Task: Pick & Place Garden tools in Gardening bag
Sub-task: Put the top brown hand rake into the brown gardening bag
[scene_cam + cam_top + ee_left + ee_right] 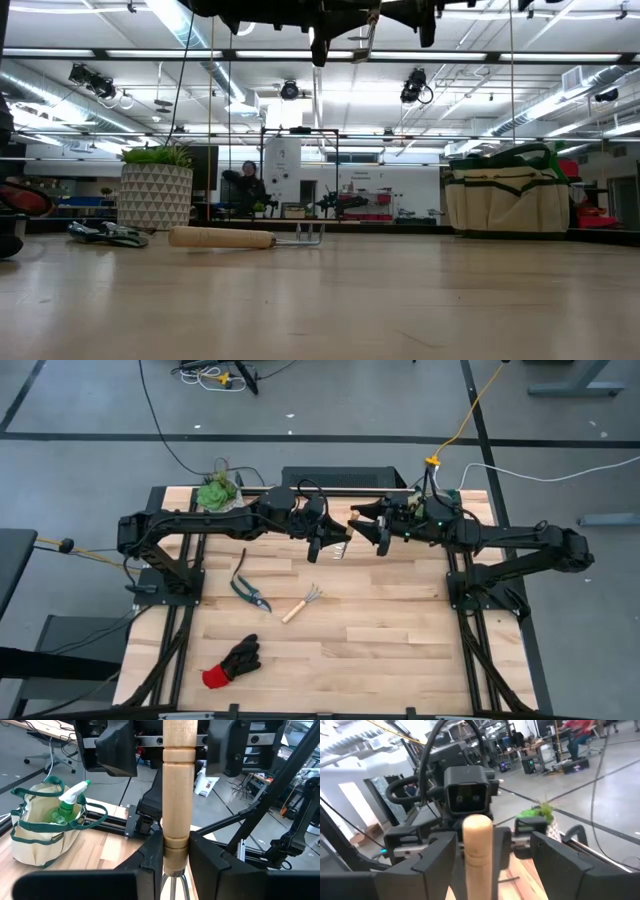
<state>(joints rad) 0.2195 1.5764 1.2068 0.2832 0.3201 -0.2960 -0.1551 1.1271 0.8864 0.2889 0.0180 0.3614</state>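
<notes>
- Left gripper (175,862): raised over the bench's (400,630) far middle, fingers clamped on the fork (177,785) at its metal end.
- Right gripper (492,857): facing it, fingers spread beside the handle's tip.
- Bag (42,827): holds the spray bottle (67,807).
- Rake (300,603), shears (250,592), glove (232,662): lying on the bench.

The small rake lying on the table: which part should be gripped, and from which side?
The wooden handle, near its middle, from straight above. The rake lies flat with nothing touching it; its handle is thick and round, its metal tines thin and splayed.
</notes>
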